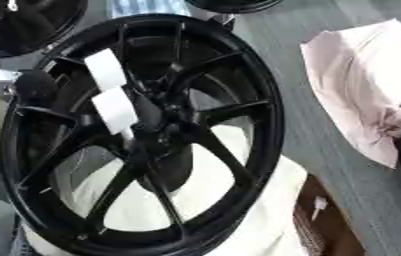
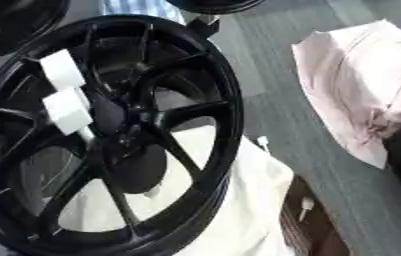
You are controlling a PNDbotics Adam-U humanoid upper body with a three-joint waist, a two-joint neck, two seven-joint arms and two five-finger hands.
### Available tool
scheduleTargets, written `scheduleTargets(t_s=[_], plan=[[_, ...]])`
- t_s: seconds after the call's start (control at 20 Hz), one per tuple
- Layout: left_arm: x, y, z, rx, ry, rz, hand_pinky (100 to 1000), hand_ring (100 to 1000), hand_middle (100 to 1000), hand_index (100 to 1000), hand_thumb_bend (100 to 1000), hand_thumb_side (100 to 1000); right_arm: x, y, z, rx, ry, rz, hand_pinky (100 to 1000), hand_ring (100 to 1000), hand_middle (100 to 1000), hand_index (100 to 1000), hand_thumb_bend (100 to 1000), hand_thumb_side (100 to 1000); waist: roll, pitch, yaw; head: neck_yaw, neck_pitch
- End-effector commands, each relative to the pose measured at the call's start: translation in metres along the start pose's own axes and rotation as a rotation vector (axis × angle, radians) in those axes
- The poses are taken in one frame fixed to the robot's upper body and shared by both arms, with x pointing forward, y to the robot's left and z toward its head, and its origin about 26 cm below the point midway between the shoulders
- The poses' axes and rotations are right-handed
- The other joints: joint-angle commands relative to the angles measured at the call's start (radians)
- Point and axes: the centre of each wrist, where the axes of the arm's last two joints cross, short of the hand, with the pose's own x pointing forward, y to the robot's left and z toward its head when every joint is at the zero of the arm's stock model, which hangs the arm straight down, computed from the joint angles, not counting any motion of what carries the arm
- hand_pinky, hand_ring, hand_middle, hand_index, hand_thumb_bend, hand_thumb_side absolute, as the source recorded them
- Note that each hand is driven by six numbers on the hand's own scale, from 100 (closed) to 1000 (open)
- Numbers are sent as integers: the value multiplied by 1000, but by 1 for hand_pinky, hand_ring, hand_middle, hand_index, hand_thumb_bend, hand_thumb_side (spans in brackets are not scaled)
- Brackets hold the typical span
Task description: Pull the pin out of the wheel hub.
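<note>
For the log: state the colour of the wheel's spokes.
Black, like the whole wheel; clearest in the left eye view.

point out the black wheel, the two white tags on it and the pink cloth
black wheel (image 1: 269,107): left eye view, right side of its rim
white tags (image 1: 114,110): left eye view, middle of the lower tag
pink cloth (image 2: 352,85): right eye view, middle of the cloth

The wheel hub fills the left and middle, lying on a cloth. Two tags sit on its spokes left of centre. A crumpled sheet lies to its right.
</note>
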Motion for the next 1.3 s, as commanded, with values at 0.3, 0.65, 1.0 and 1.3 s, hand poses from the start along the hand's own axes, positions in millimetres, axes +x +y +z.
scheduleTargets(t_s=[0.3,0.65,1.0,1.3], plan=[[18,1,-12,-41,1,-3,695,593,634,790,691,697,3,-5,-2,-10,-6,14,869,794,781,832,220,522,-4,-12,9,0,4],[33,0,-23,-79,-29,8,665,531,564,780,692,621,-1,-3,-1,-8,6,10,867,791,779,831,216,523,0,-11,15,-7,14],[42,2,-29,-92,-81,24,651,510,534,769,639,638,-5,-1,-1,-9,16,5,866,789,777,829,216,525,4,-10,18,-9,15],[46,2,-31,-105,-111,18,646,505,533,761,627,644,-7,-2,1,-12,22,2,866,787,775,828,215,525,5,-9,19,-11,17]])
